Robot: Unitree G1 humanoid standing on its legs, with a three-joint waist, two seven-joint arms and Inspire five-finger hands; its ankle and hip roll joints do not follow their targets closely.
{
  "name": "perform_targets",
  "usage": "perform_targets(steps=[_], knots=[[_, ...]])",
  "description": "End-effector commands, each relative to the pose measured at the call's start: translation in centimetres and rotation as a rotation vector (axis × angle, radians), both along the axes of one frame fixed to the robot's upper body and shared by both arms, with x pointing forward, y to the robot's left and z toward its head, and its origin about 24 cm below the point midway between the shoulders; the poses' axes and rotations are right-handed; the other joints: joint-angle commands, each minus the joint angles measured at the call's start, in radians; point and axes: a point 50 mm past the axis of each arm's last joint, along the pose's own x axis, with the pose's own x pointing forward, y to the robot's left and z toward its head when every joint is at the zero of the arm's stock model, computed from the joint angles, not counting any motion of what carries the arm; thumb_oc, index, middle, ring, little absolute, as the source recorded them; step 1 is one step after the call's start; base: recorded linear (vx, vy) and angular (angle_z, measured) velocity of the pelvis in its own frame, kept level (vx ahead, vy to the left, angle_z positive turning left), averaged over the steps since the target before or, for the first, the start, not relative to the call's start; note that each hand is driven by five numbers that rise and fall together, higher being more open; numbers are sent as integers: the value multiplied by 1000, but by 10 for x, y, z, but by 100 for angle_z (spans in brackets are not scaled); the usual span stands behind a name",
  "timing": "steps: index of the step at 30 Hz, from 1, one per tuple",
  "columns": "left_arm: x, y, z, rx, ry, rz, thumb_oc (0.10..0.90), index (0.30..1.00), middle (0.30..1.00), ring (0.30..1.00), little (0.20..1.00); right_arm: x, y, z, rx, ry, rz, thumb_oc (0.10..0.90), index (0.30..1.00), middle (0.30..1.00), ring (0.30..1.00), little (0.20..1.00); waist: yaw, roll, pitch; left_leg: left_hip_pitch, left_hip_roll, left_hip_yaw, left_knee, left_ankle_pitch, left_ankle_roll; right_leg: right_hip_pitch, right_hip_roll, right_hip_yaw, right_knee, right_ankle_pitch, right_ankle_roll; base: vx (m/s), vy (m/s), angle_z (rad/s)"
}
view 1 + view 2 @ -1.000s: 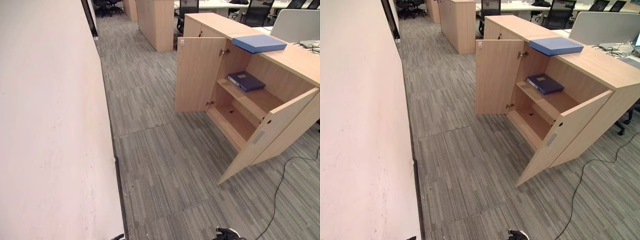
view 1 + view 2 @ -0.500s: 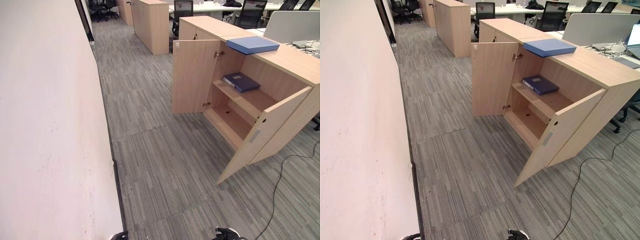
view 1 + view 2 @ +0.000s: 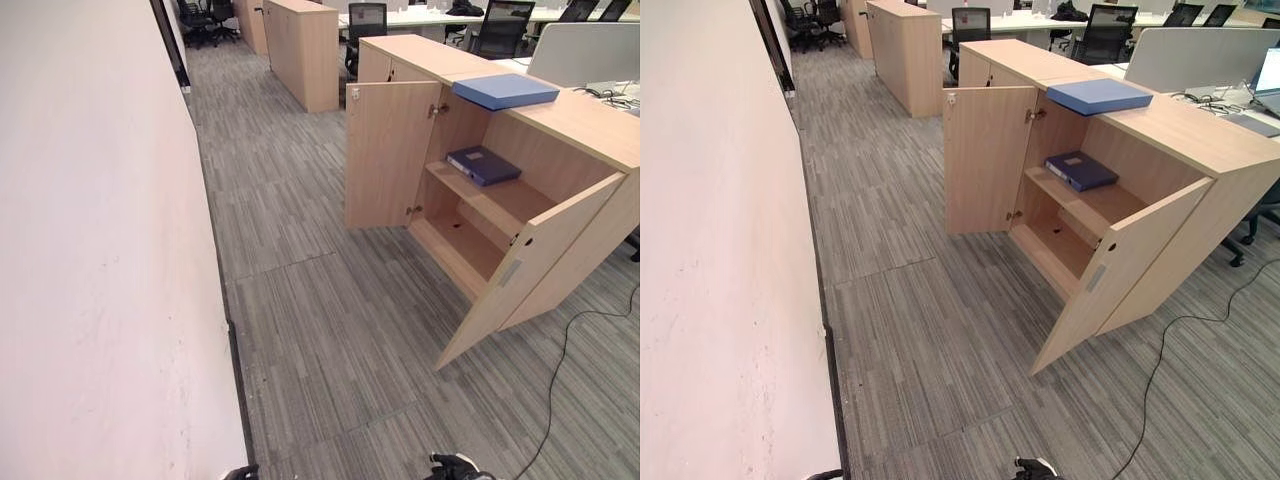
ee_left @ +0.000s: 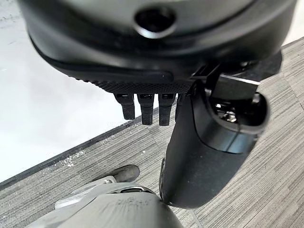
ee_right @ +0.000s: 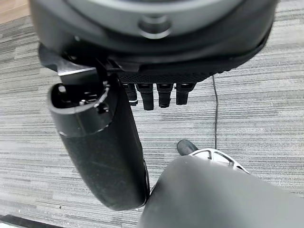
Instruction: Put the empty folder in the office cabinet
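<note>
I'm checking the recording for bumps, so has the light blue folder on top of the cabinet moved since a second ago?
No. The light blue folder lies at the same spot on the cabinet top, above the open left door; only the camera shifted.

Wall (image 3: 90,250) along left, cabinet (image 3: 560,140) at right w/ both doors open, one folder (image 3: 505,90) on cabinet top, 2nd folder (image 3: 483,164) on upper shelf (image 3: 500,205) inside, office chairs (image 3: 498,30) behind cabinet

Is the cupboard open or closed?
Open. Both doors of the office cabinet swing out, the left door and the right door, showing a dark blue folder lying on its shelf.
</note>
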Motion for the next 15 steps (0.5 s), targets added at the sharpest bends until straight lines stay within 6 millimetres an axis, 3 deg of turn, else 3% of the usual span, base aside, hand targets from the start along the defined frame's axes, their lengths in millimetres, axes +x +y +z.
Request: perform_targets(steps=[1,12,15], knots=[[-4,-15,-5,-36,67,-73,800,900,900,900,900,-9,-3,-2,-25,77,98,800,900,900,900,900,1,-26,3,43,-3,40,-26,-89,-39,2,-24,-6,-45,66,77,0,0,0],[8,-9,-2,-10,31,-69,800,900,900,900,900,1,-7,1,-26,49,89,800,900,900,900,900,10,-28,38,27,1,21,-21,-84,-29,-45,-20,16,13,32,59,16,-34,-3],[16,-1,2,-1,-12,13,800,900,900,900,900,0,-7,1,-26,54,96,800,900,900,900,900,28,-53,73,-57,27,31,176,-137,-45,-41,-26,13,38,11,36,-6,-164,1]])
